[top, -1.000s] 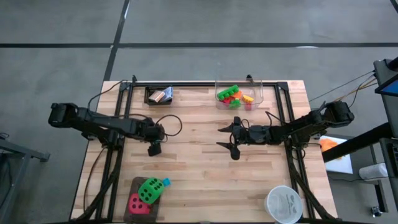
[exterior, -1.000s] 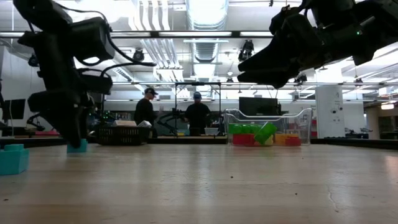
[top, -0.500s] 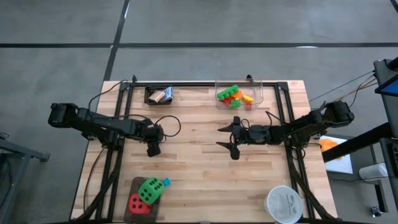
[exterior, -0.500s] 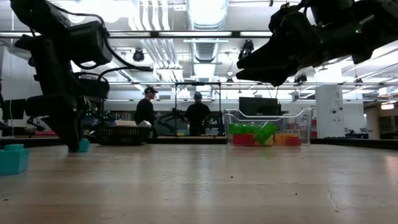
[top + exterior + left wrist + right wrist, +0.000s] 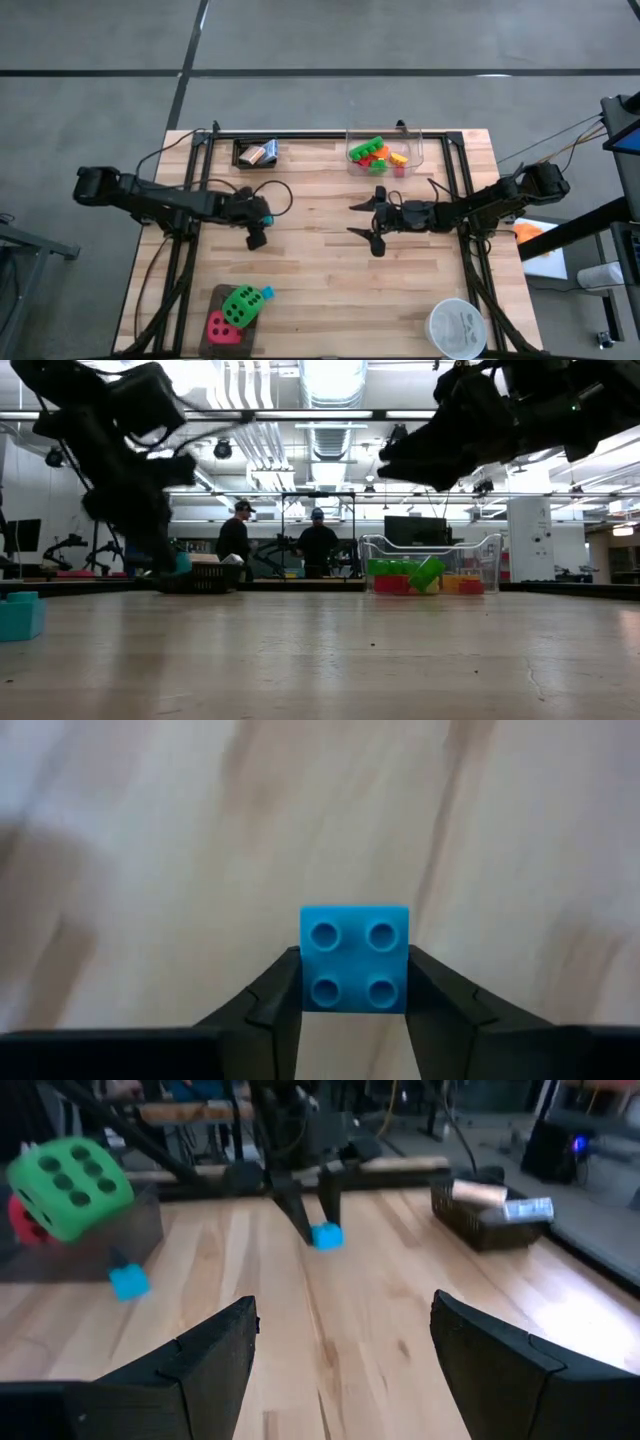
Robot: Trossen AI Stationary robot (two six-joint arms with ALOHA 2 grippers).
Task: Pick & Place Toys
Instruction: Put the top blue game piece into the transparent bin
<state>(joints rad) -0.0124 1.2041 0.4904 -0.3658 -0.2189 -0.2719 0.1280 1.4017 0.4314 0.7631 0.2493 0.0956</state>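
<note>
Gripping a small blue brick (image 5: 354, 958) between its two fingers (image 5: 268, 1003), the left gripper (image 5: 257, 235) now hangs above the wooden table (image 5: 320, 270), well to the left of the clear tub (image 5: 385, 152). A second ago its jaws stood wide around that brick on the boards; since then they have clamped on it and carried it up off the wood and slightly toward the tub. The low view shows the brick (image 5: 181, 563) clear of the tabletop, where earlier it sat on the surface.

The right gripper (image 5: 366, 222) has not moved: it waits below the tub with its jaws spread and nothing between them.

Inside the tub lie green, red, orange and yellow bricks (image 5: 378, 153). Far from the tub, near the table's front left, a green die (image 5: 239, 305) and a red die (image 5: 220, 325) sit on a dark pad (image 5: 216, 296), with a second blue brick (image 5: 265, 294) beside them. A black tray (image 5: 240, 154) left of the tub holds card packs (image 5: 261, 152). A white bowl (image 5: 457, 328) sits at the front right.
</note>
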